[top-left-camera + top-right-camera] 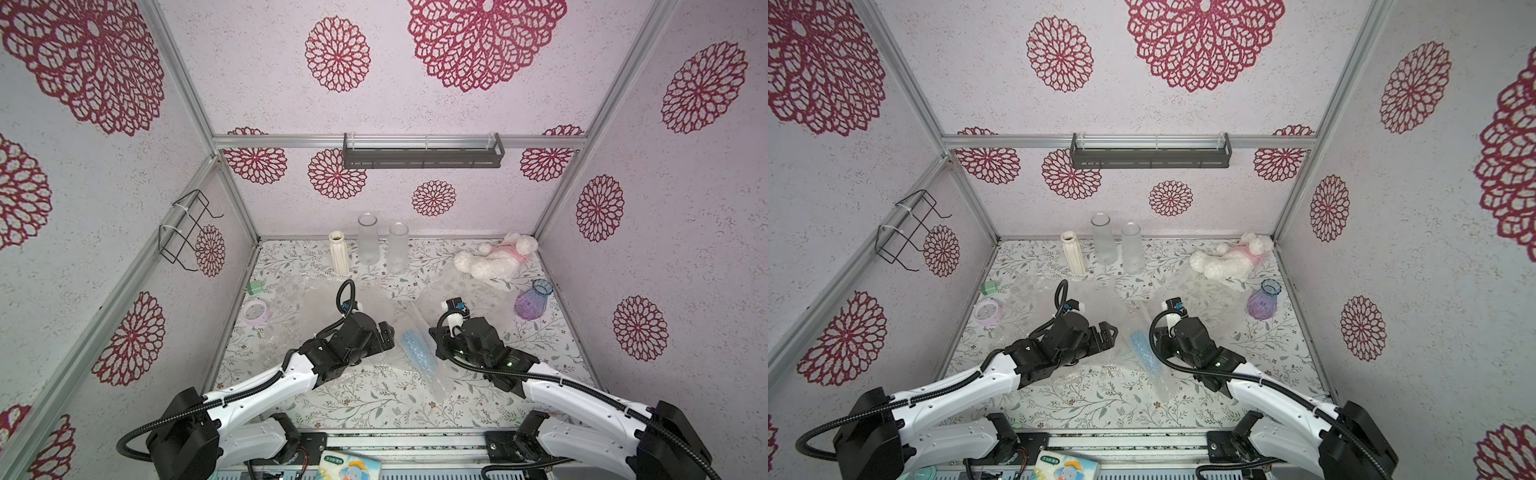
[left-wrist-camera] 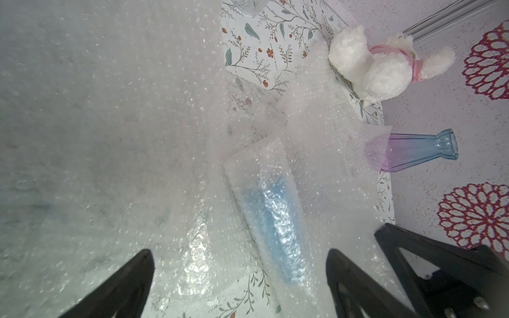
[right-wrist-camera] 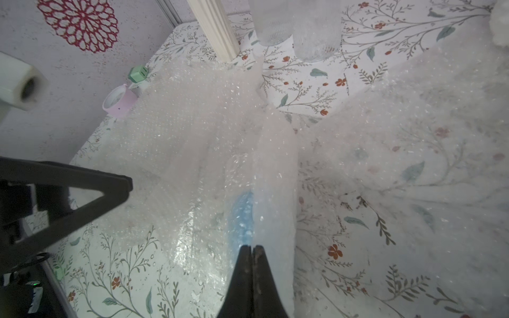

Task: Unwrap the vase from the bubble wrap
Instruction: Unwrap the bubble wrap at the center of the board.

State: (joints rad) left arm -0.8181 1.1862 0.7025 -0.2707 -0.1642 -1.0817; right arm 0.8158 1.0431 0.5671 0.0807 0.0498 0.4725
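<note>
Reading from the left, the left end effector [image 1: 390, 336] stands with its fingers spread wide, gripping nothing. The vase [image 1: 417, 351], pale blue and wrapped in the bubble wrap [image 1: 299, 299], lies on its side on the surface [image 1: 374, 399], just beyond this end effector's fingertips. Its long axis runs crosswise to the left end effector's reach, with one end toward the robot base and the other away from it. Past the vase, the right end effector [image 1: 434, 332] faces the left one, so the vase lies between the two. The right end effector's fingers are pressed together, pinching what appears to be a raised fold of the wrap alongside the vase.

Judgement: the right arm already has contact. The left arm is free and near enough to take the opposite layer or to steady the vase. A pull across the long axis should let the vase roll out.

The left wrist view shows nearly the whole blue length of the vase [image 2: 278, 220] through the wrap. The right wrist view shows only a blue sliver [image 3: 242, 217] because the raised fold hides the rest. Only the top views show the spacing of both arms.
</note>
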